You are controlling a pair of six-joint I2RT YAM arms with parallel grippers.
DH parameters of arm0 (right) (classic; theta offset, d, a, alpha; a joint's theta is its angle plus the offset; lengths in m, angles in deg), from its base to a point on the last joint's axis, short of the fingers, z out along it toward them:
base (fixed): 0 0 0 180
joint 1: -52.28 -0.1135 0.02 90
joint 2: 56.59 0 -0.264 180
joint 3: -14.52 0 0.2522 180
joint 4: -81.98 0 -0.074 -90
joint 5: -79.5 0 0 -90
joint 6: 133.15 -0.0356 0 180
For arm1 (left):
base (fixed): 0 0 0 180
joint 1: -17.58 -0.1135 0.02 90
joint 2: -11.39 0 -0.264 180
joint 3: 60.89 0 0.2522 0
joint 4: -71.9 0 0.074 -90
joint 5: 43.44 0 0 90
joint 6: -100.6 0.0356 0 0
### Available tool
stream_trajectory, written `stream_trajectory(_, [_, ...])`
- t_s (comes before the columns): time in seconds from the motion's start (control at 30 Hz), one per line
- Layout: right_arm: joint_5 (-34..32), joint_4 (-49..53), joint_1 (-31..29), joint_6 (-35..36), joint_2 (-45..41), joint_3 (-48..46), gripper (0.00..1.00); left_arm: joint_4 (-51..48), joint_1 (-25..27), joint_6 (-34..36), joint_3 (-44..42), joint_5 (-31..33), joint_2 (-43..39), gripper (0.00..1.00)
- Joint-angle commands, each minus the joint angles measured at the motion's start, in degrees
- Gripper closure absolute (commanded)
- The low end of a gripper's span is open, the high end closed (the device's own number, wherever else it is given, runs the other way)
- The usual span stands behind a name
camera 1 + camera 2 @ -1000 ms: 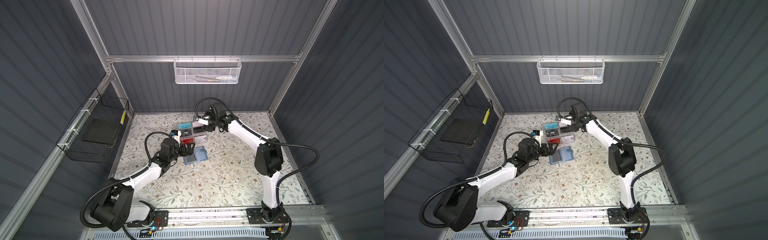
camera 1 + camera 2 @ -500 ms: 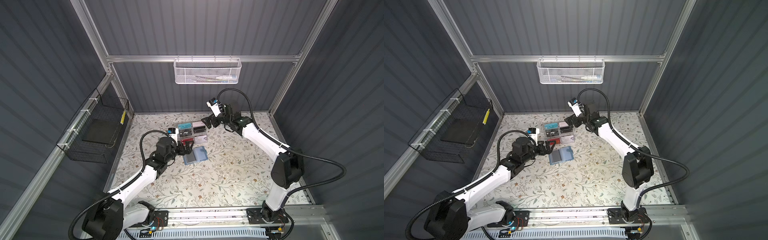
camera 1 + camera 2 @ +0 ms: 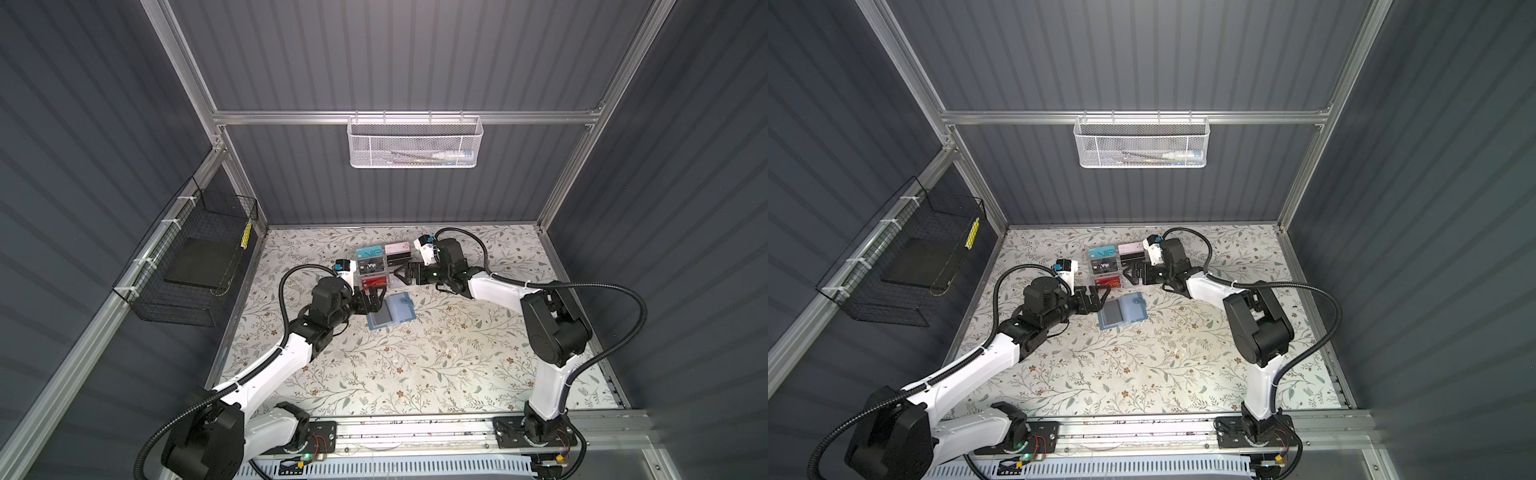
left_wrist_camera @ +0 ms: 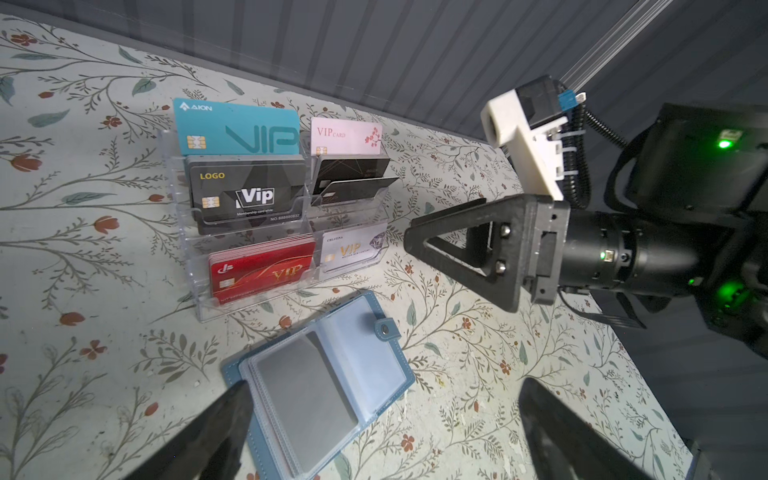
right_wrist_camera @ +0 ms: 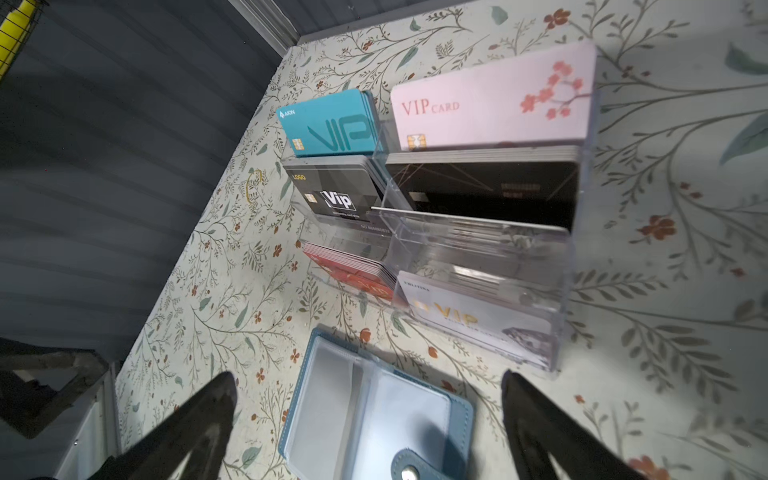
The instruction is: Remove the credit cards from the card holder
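Observation:
The card holder (image 3: pixel 392 311) (image 3: pixel 1122 312) (image 4: pixel 365 353) (image 5: pixel 374 419) is the clear rack; a blue wallet lies open on the floral table, its snap tab to the right. A dark grey rectangle (image 4: pixel 307 395) shows through its left sleeve; the right sleeve looks empty. The black credit cards (image 4: pixel 353 183) (image 5: pixel 486 187) stand in the rack's middle right pocket, one tilted, beside a black "Vip" card (image 4: pixel 249 195) (image 5: pixel 336 195). My left gripper (image 3: pixel 376 300) (image 3: pixel 1096 297) (image 4: pixel 384 399) is open at the wallet's left edge. My right gripper (image 3: pixel 401 274) (image 3: pixel 1129 276) (image 5: pixel 368 380) is open and empty, right of the rack.
A clear tiered rack (image 3: pixel 376 286) (image 3: pixel 1105 287) (image 4: pixel 257 299) (image 5: pixel 478 245) of teal, pink, red and white cards stands just behind the wallet. A white mesh basket (image 3: pixel 415 143) hangs on the back wall. On the left wall is a black wire basket (image 3: pixel 195 262).
The right gripper left the rack, drew back toward the rear wall, then came down low beside the rack's right side. The left gripper stays by the wallet; its elbow dropped.

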Motion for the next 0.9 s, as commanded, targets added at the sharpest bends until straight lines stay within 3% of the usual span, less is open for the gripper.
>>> stream_trajectory(0.0, [2.7, -4.4, -0.7, -3.5, 2.4, 2.6, 0.01, 0.7, 0.0, -0.1, -0.9, 1.1, 0.8, 0.00])
stream_trajectory(0.87, [3.7, -1.9, -0.9, -5.8, 14.3, 20.6, 0.01, 0.2, -0.6, 3.8, 0.3, 5.5, 1.8, 0.00])
